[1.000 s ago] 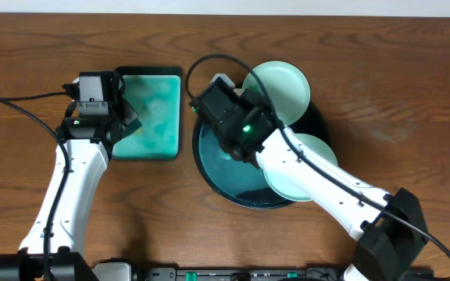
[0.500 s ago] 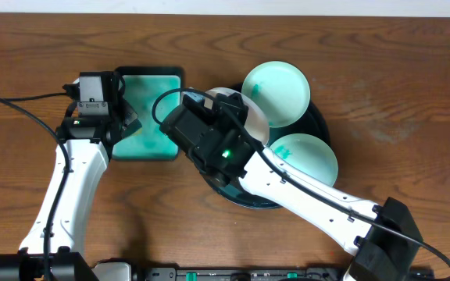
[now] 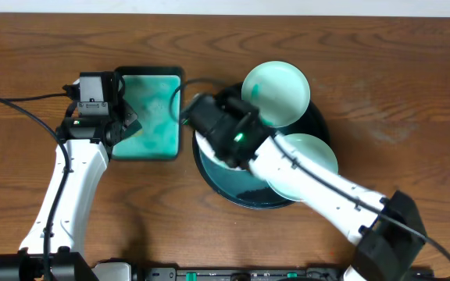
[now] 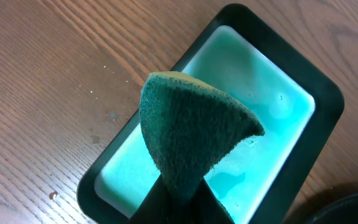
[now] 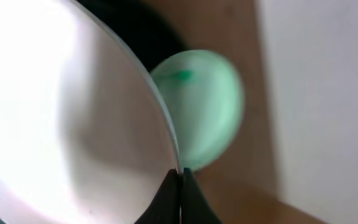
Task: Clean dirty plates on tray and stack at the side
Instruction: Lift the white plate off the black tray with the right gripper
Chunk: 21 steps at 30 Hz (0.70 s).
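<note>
right gripper clamped on the thin rim of a plate, likely stiff, slick, light, tippy; left gripper pinches the sponge.

The fingers pinch a green sponge — above the teal tray.

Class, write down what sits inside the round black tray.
A far plate and a right-side plate show in the tray. The right hand pinches a third plate by its rim; the arm hides the tray's middle.
</note>
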Motion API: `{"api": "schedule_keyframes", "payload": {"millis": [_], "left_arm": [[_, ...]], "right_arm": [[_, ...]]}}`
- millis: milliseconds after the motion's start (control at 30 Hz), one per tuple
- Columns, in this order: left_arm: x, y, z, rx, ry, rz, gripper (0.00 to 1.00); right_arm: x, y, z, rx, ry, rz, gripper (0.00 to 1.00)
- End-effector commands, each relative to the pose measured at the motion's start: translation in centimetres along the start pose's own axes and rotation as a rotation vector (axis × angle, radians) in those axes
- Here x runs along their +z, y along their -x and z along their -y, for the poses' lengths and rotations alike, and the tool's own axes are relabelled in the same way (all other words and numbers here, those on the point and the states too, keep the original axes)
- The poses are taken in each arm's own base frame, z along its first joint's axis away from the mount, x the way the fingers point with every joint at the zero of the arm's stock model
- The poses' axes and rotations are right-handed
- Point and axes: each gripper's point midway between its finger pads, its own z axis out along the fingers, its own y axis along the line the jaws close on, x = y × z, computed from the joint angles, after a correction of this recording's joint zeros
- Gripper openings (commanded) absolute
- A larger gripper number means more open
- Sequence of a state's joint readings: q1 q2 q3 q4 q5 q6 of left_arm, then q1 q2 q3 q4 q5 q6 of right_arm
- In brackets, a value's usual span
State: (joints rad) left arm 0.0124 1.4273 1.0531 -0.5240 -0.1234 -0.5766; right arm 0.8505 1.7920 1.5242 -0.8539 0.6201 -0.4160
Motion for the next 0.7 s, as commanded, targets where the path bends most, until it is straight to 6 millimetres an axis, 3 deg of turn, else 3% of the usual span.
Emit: {"api": "schedule_keyframes", "payload": {"millis": [0, 300, 667], "left_arm": [[-0.1, 0.2, -0.4, -0.008, 0.015, 0.010, 0.07], [-0.1, 0.2, -0.4, -0.008, 0.015, 0.010, 0.07], [-0.1, 0.2, -0.4, -0.008, 0.015, 0.010, 0.07]], "right_arm": [[0.4, 0.2, -1.3, 0.218, 0.288, 0.078, 0.01], [3.6, -3.0, -0.5, 0.382, 0.500, 0.062, 0.01], [6.8, -4.9, -4.5, 0.475, 0.627, 0.042, 0.01]]}}
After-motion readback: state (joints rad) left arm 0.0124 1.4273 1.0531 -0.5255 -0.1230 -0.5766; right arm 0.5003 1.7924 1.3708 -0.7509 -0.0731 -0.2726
